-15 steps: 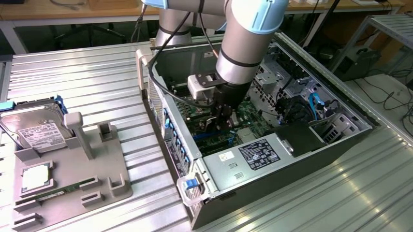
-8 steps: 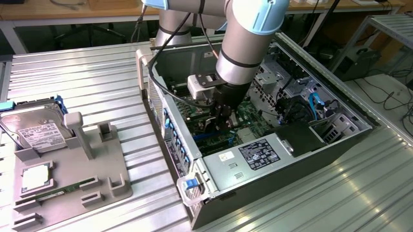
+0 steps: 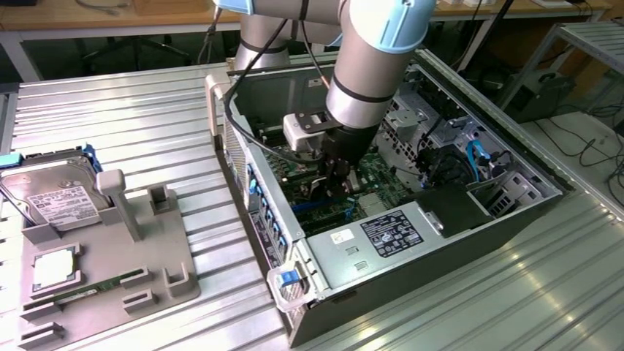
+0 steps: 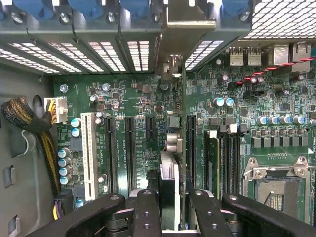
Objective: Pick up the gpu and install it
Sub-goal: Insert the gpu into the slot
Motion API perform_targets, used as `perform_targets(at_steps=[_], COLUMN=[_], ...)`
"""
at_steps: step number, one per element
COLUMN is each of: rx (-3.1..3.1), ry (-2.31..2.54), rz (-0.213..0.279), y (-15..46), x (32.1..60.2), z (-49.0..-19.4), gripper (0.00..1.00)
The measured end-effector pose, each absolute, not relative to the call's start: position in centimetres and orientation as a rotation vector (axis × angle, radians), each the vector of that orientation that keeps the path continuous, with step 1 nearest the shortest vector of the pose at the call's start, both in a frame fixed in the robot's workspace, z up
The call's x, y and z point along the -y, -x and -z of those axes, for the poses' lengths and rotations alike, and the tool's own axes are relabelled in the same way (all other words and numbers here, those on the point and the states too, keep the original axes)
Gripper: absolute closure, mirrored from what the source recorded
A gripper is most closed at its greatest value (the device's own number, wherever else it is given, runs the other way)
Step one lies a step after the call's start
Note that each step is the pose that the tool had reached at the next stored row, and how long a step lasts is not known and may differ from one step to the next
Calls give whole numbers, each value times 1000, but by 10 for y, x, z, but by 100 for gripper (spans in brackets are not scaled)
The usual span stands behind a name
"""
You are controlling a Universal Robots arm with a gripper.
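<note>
My gripper (image 3: pixel 337 174) reaches down into the open computer case (image 3: pixel 226 146), above the green motherboard (image 4: pixel 133 98). It is shut on the gpu (image 4: pixel 169 180), a thin black card seen edge-on between the two black fingers (image 4: pixel 148 212). The card stands upright over the row of expansion slots, in line with a black slot (image 4: pixel 191 143). Its silver bracket end (image 4: pixel 174 29) points at the case's rear slot openings. I cannot tell whether the card's lower edge touches the slot.
A white slot (image 4: pixel 89 153), black slots, installed memory (image 4: pixel 212 158) and a CPU socket (image 4: pixel 276 187) flank the card. Braided cables (image 4: pixel 24 121) lie to one side. On the exterior view's left, a grey fixture (image 3: pixel 156 248) holds a silver hard drive (image 3: pixel 54 194) and a green memory stick (image 3: pixel 83 294).
</note>
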State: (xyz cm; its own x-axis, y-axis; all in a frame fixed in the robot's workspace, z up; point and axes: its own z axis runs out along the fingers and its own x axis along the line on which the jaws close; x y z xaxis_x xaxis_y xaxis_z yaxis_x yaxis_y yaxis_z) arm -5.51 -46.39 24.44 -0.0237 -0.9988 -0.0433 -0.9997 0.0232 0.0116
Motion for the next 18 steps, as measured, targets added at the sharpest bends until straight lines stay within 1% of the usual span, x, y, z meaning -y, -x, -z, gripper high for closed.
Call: perform_targets(at_steps=[18], rx=[-2224], ry=[2172], rz=[-75], y=[57], x=[464], z=[-238], gripper=[72])
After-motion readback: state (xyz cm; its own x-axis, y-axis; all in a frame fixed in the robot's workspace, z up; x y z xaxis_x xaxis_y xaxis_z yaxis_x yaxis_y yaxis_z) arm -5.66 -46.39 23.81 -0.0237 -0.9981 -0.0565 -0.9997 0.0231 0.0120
